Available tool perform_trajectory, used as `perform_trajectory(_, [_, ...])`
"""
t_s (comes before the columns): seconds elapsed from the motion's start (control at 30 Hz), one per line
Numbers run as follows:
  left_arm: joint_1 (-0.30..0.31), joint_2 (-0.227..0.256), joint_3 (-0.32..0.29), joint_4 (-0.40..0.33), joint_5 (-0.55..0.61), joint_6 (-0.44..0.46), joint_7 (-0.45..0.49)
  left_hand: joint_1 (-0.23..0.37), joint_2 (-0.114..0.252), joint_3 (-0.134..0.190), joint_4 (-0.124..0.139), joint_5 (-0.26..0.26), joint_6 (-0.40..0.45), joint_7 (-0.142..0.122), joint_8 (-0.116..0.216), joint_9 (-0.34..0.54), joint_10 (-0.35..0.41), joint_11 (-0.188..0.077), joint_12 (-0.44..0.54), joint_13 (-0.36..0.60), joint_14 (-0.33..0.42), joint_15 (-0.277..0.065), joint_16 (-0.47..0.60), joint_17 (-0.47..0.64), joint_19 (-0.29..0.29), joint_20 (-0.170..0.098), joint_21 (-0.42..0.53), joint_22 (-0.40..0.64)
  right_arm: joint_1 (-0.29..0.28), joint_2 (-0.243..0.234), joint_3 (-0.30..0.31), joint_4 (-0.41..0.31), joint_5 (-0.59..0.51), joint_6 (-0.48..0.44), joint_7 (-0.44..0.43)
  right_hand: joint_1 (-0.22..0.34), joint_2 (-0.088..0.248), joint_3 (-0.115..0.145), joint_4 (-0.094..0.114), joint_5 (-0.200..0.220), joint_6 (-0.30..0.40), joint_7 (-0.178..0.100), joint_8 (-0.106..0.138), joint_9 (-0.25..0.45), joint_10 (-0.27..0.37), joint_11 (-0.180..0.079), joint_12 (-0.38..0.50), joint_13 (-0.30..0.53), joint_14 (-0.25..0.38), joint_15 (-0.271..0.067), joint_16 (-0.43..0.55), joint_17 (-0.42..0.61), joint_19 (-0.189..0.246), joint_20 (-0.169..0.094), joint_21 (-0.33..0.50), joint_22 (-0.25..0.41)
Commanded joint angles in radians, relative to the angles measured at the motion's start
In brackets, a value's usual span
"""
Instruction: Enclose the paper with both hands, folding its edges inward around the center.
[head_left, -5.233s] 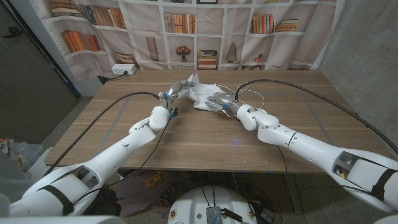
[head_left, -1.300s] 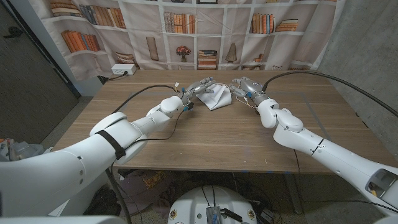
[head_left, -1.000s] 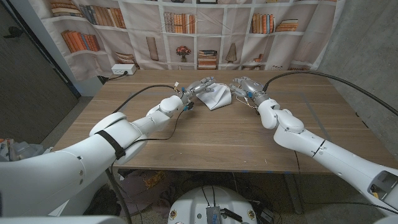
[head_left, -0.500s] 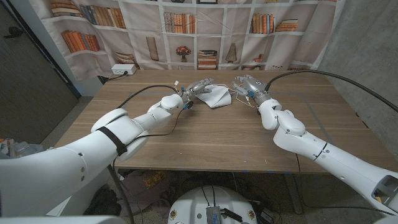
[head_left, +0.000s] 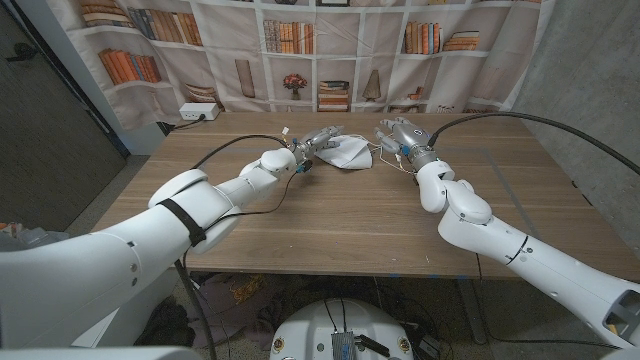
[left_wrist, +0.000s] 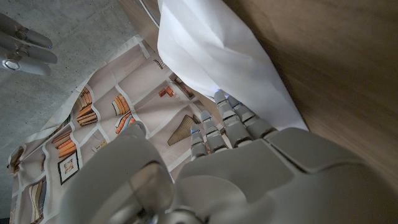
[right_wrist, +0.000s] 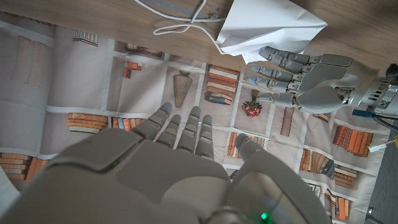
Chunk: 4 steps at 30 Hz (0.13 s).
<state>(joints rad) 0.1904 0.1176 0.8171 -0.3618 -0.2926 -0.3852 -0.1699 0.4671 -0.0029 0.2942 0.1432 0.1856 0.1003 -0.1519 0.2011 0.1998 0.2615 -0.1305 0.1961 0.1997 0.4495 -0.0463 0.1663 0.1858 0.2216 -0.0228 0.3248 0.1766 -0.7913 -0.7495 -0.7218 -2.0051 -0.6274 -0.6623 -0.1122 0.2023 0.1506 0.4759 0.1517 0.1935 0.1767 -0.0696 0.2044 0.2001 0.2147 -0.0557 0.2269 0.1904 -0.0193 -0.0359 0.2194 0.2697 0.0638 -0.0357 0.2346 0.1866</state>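
On wooden table (head_left: 330, 215), folded paper (head_left: 345, 154); left hand (head_left: 318, 140) touching it, right hand (head_left: 398, 136) released; bookshelf backdrop (head_left: 300, 50).

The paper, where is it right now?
In the head view the paper lies at the table's far middle, touching the left hand, right hand just beside it.

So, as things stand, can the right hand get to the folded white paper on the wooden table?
Probably yes. The right hand stands open just beside the folded white paper, with bare wooden table and a thin white cable between them. The left hand touches the paper's opposite side.
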Motion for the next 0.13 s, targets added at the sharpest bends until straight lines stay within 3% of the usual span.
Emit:
perform_trajectory(0.03, [-0.001,0.002,0.011,0.003,0.004,-0.055,0.0,-0.003,0.007,0.003,-0.006,0.005,0.008,-0.003,0.006,0.0,-0.004,-0.002,0.0,0.002,-0.009,-0.112,0.009,0.0,-0.004,0.005,-0.005,0.001,-0.002,-0.01,0.014,0.003,0.018,0.038,-0.023,-0.006,0.037,-0.005,0.003,0.001,0.003,0.0,-0.001,0.001,0.002,0.004,-0.001,0.001,0.007,-0.063,0.003,-0.001,0.011,-0.064,-0.003,0.002])
perform_trajectory(0.13, [-0.002,-0.001,0.008,0.003,0.005,-0.053,0.007,-0.003,0.008,0.003,-0.007,0.005,0.008,-0.003,0.006,0.0,-0.004,0.001,0.0,0.002,-0.01,-0.113,0.01,0.0,-0.003,0.006,-0.006,0.001,-0.002,-0.015,0.013,0.006,0.018,0.046,-0.02,-0.007,0.036,-0.006,0.003,0.001,0.003,0.0,-0.001,0.001,0.002,0.004,-0.001,0.001,0.007,-0.064,0.003,-0.001,0.011,-0.063,-0.003,0.002])
